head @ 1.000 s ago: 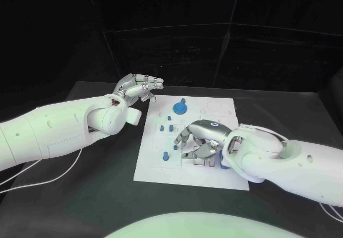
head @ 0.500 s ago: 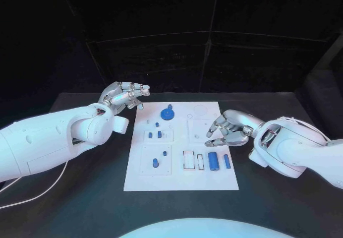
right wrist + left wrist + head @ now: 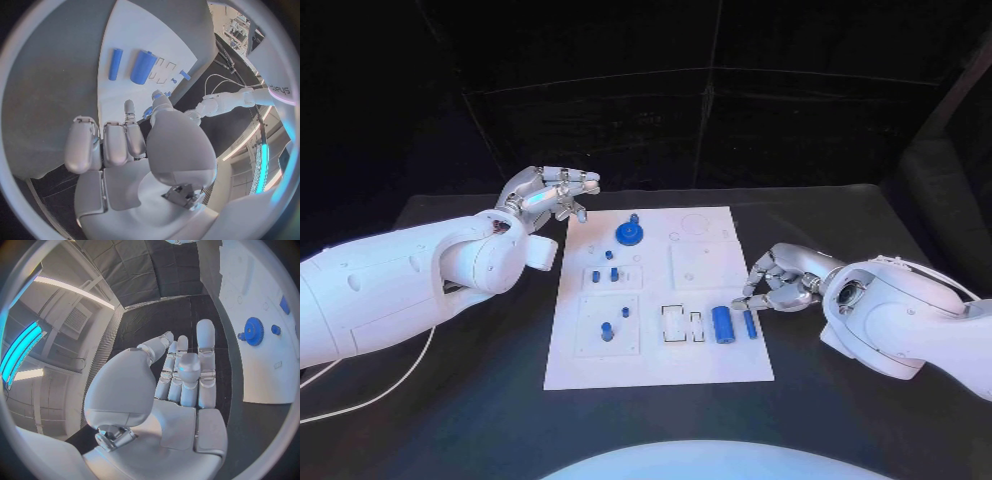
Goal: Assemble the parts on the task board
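Black surface [image 3: 473,400] fills the lower frame; the white task board [image 3: 661,295] lies at centre, long axis running up the frame, so both my arms can reach it from either side. My left hand [image 3: 548,195] hovers off the board's upper-left corner, fingers [image 3: 205,347] extended side by side, holding nothing, parked clear, I judge, to leave the board open. My right hand [image 3: 780,280] sits just off the board's right edge at mid-frame, fingers [image 3: 84,145] curled inward around nothing I can see. Blue gear [image 3: 630,234] stands upper centre on the board. Thick blue cylinder [image 3: 724,324] and thin blue rod [image 3: 749,322] lie loose, side by side, lower right, nearest my right hand: likely next picks. Small blue pegs [image 3: 604,273] stand left of centre.
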You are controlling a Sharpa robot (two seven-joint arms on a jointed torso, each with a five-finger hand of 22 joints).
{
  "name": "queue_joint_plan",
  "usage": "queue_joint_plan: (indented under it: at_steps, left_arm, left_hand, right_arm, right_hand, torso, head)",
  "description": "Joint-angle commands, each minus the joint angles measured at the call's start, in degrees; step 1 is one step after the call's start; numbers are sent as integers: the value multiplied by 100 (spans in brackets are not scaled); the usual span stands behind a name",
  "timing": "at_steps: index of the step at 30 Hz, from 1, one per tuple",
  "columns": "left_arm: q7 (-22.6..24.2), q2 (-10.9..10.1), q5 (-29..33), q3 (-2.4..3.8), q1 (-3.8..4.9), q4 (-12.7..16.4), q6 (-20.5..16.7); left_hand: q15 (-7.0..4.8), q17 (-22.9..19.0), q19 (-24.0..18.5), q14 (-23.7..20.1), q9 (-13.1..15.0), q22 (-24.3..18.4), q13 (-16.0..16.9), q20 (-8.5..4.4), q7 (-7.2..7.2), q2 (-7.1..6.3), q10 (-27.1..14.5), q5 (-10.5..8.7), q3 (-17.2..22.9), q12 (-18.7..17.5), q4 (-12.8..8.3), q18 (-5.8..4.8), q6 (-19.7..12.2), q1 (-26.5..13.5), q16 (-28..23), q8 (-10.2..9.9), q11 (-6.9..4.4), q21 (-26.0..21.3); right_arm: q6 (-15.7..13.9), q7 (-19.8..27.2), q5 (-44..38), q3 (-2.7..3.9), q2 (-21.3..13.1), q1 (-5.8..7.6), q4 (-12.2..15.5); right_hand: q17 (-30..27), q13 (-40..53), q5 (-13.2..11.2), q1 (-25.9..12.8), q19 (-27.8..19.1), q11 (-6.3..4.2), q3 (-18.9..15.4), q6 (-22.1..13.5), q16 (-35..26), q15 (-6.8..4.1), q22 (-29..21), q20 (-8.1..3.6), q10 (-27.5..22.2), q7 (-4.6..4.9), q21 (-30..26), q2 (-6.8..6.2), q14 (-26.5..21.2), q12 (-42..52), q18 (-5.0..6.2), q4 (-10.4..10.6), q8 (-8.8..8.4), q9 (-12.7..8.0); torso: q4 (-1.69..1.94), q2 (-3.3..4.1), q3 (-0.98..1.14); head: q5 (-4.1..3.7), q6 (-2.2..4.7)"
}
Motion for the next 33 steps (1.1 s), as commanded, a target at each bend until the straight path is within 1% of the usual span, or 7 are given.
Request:
queue_joint_plan:
  at_steps: [1, 14, 17, 22, 25, 30, 33]
  left_arm:
    - [53, -1, 43, 0, 6, 7, 45]
    - [47, 10, 44, -2, 5, -5, 57]
    - [43, 9, 44, -2, 5, -6, 62]
    - [41, 10, 44, -2, 5, -9, 65]
    - [39, 10, 44, -2, 5, -12, 70]
    - [33, 11, 44, -3, 5, -11, 82]
    - [30, 9, 44, -3, 5, -9, 84]
  left_hand:
    - [-10, -6, -28, -26, -1, -9, 5, -10, -14, 50, -27, -20, -30, 17, -6, 41, -5, 11, -15, 20, -29, -22]
    - [-10, -5, -26, -26, -2, -11, 5, -11, -11, 50, -32, -20, -34, 19, -5, 41, -9, 9, -14, 20, -27, -24]
    - [-10, -5, -26, -26, -2, -12, 5, -11, -10, 51, -34, -20, -36, 19, -5, 41, -10, 9, -13, 20, -26, -25]
    - [-10, -5, -26, -26, -2, -12, 5, -11, -10, 51, -34, -20, -36, 19, -5, 41, -10, 9, -13, 20, -26, -25]
    - [-9, -2, -25, -25, -3, -13, 4, -11, -8, 51, -37, -20, -39, 20, -4, 41, -14, 8, -11, 20, -24, -27]
    - [-9, -2, -25, -25, -3, -13, 4, -11, -8, 51, -37, -20, -39, 20, -4, 41, -14, 8, -11, 20, -24, -27]
    - [-9, -2, -25, -25, -3, -13, 4, -11, -8, 51, -37, -20, -39, 20, -4, 41, -14, 8, -11, 20, -24, -27]
  right_arm:
    - [160, -211, -340, -3, 93, -65, -14]
    - [364, -225, -503, -6, 465, -339, -223]
    - [397, -233, -565, -7, 527, -367, -285]
    - [424, -247, -706, -7, 590, -394, -375]
    - [458, -253, -756, -7, 658, -405, -432]
    - [535, -261, -824, -7, 791, -472, -515]
    - [567, -280, -848, -7, 838, -505, -545]
  right_hand:
    - [10, 48, 28, 21, 33, 8, -55, -56, 41, 25, 26, -2, 19, -7, 35, 32, 160, 36, -72, 57, 39, 8]
    - [10, 143, 70, 86, 45, 4, -150, -91, 46, 23, 98, 0, 40, -13, 74, 65, 160, 73, -83, 230, 156, 27]
    - [3, 149, 79, 99, 45, 4, -153, -93, 44, 23, 102, 0, 40, -14, 76, 72, 158, 74, -84, 239, 167, 30]
    - [-11, 144, 87, 112, 45, 3, -158, -95, 38, 22, 107, -1, 34, -15, 78, 87, 155, 68, -84, 254, 183, 33]
    - [-20, 142, 90, 121, 45, 2, -159, -96, 34, 22, 111, -1, 31, -16, 80, 96, 153, 64, -85, 261, 192, 35]
    - [-34, 150, 100, 155, 46, 1, -161, -99, 27, 21, 126, -2, 29, -18, 87, 122, 149, 63, -87, 271, 217, 41]
    - [-40, 160, 145, 239, 44, -4, -157, -99, 23, 17, 137, -4, 25, -23, 92, 180, 147, 58, -88, 263, 267, 52]
  torso:
    - [3, 0, -2]
    - [-16, 10, -9]
    - [-12, 13, -4]
    - [8, 7, -9]
    - [-4, 6, -9]
    - [-3, 10, -10]
    - [-3, 9, -12]
  head:
    - [10, -7]
    - [42, -36]
    - [40, -49]
    - [42, -58]
    - [54, -59]
    - [59, -63]
    - [69, -75]
